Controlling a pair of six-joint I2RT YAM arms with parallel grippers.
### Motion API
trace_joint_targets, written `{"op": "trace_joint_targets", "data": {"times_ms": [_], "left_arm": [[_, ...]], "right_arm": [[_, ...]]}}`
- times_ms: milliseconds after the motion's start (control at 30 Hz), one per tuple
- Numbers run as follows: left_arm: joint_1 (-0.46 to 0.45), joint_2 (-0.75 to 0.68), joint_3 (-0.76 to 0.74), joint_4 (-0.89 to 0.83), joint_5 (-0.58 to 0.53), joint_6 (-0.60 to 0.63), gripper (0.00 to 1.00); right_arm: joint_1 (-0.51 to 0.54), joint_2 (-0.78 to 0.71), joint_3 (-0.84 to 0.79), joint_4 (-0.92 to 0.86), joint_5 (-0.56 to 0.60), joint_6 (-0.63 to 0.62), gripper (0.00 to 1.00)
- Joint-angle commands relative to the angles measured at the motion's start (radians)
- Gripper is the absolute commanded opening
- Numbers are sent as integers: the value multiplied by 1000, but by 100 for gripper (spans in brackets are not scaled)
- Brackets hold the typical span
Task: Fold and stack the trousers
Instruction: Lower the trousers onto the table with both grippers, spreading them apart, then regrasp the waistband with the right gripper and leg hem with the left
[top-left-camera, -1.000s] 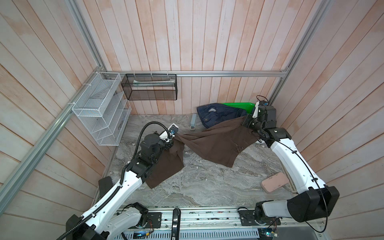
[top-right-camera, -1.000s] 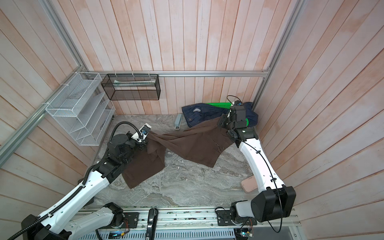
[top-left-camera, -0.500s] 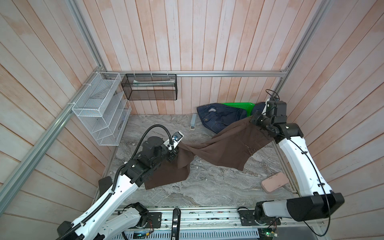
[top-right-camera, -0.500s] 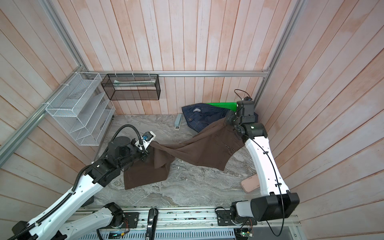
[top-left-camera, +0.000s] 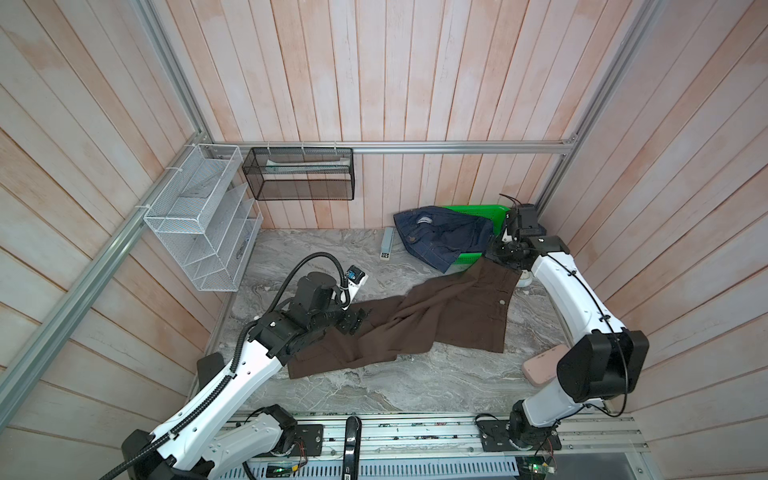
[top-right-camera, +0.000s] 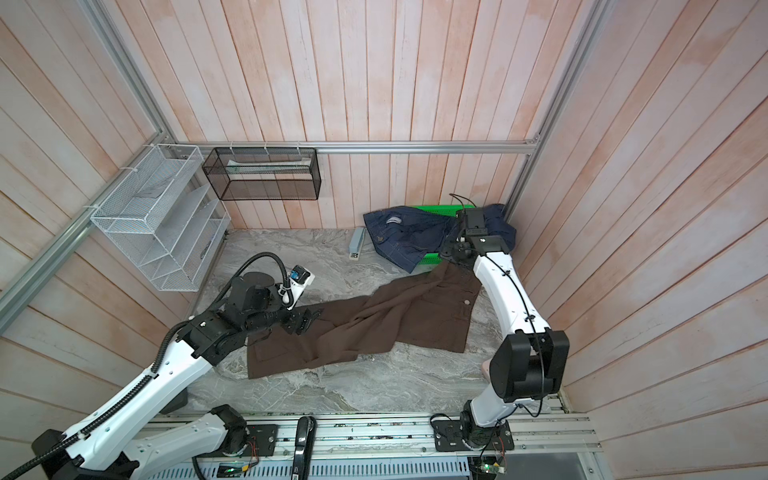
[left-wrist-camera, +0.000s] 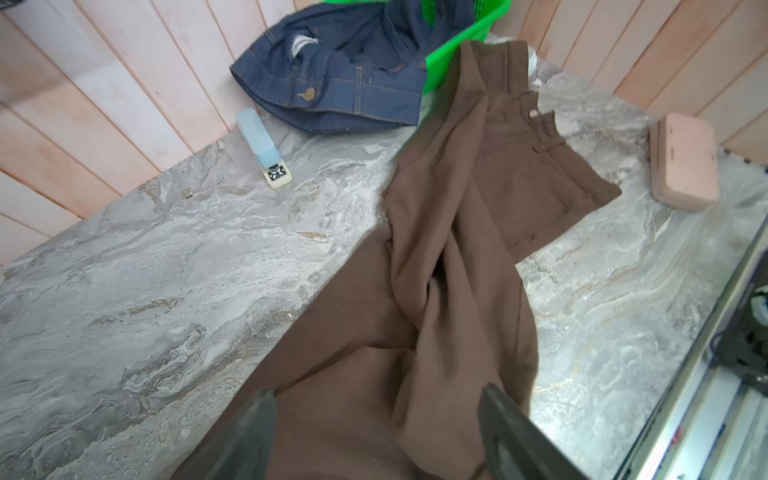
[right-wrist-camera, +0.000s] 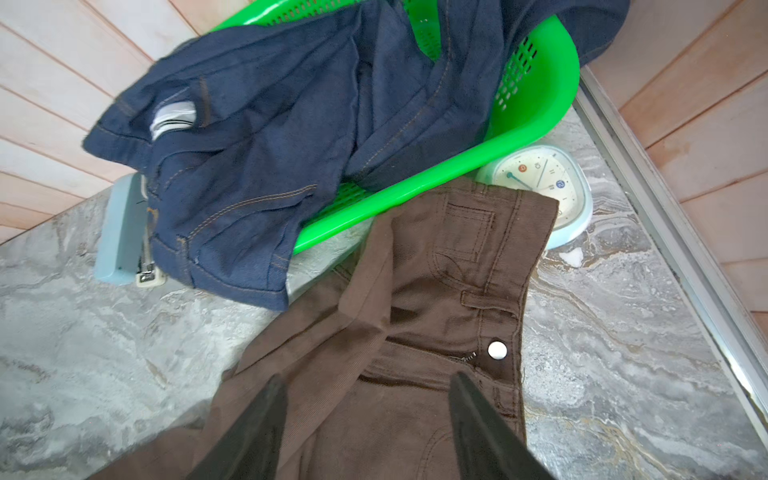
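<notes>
The left gripper (left-wrist-camera: 374, 399) stood with jaws wide over the leg end of the long dark brown cloth trousers (top-left-camera: 436, 320). These lay lengthwise on the grey marbled tabletop (top-left-camera: 415, 386), rumpled mid-length, waist toward the right, where the right gripper (right-wrist-camera: 368, 380) hovered, jaws likewise apart and holding nothing. I judged this layout a spreading ahead of the first fold; count: one pair of brown trousers, one pale blue stapler (top-left-camera: 387, 245), one dark blue denim pair (top-left-camera: 440, 237) draped over one green plastic basket (top-left-camera: 478, 209), one pink case (top-left-camera: 540, 368).
</notes>
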Motion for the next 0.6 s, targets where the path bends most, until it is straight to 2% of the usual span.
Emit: {"op": "trace_joint_targets", "data": {"times_ms": [0, 67, 100, 233, 433, 567], "left_arm": [[2, -56, 57, 33, -137, -105, 85], [22, -49, 84, 14, -272, -231, 86], [51, -38, 101, -16, -302, -301, 86], [149, 0, 106, -116, -304, -521, 85], [175, -7, -24, -102, -290, -762, 82], [201, 12, -83, -108, -287, -879, 82]], "right_arm": [[7, -108, -25, -23, -10, 41, 66], [8, -168, -73, -3, 3, 96, 67], [6, -202, -109, 12, 11, 130, 67], [5, -309, -294, 73, 44, 278, 67], [6, -395, -550, 119, 31, 477, 67], [4, -426, -669, 146, 14, 557, 69]]}}
